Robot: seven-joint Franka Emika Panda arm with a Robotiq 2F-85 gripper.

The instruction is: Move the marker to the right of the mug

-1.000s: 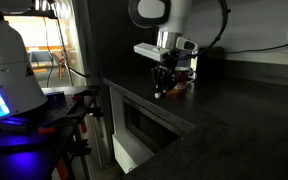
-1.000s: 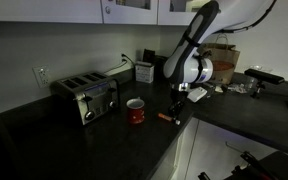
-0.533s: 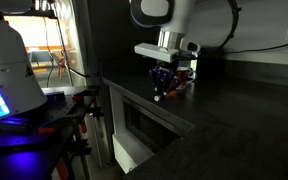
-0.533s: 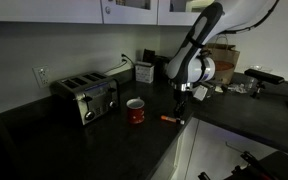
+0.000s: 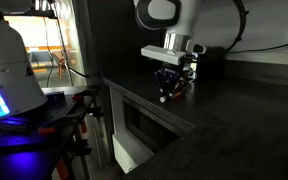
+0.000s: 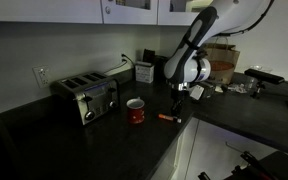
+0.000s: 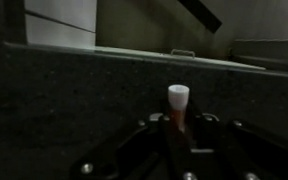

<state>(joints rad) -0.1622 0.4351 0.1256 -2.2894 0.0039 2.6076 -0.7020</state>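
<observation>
The mug [image 6: 135, 110], small and red with white markings, stands on the dark counter. The marker [image 6: 167, 117] is a short reddish-orange stick just to the right of the mug, low at the counter surface. My gripper [image 6: 180, 110] is shut on the marker's right end. In the wrist view the marker [image 7: 177, 112] stands between my fingers [image 7: 176, 128] with its white tip pointing away. In an exterior view my gripper [image 5: 166, 94] hangs low over the counter with a red bit of the marker [image 5: 164, 98] at its tips.
A silver toaster [image 6: 84, 97] stands left of the mug. A dark boxy object [image 6: 144, 71] sits at the back wall. A brown paper bag [image 6: 223, 58] and clutter lie further right. The counter's front edge [image 5: 149, 108] runs close to my gripper.
My gripper has shifted a little sideways along the counter with the marker in it. The mug has not moved.
</observation>
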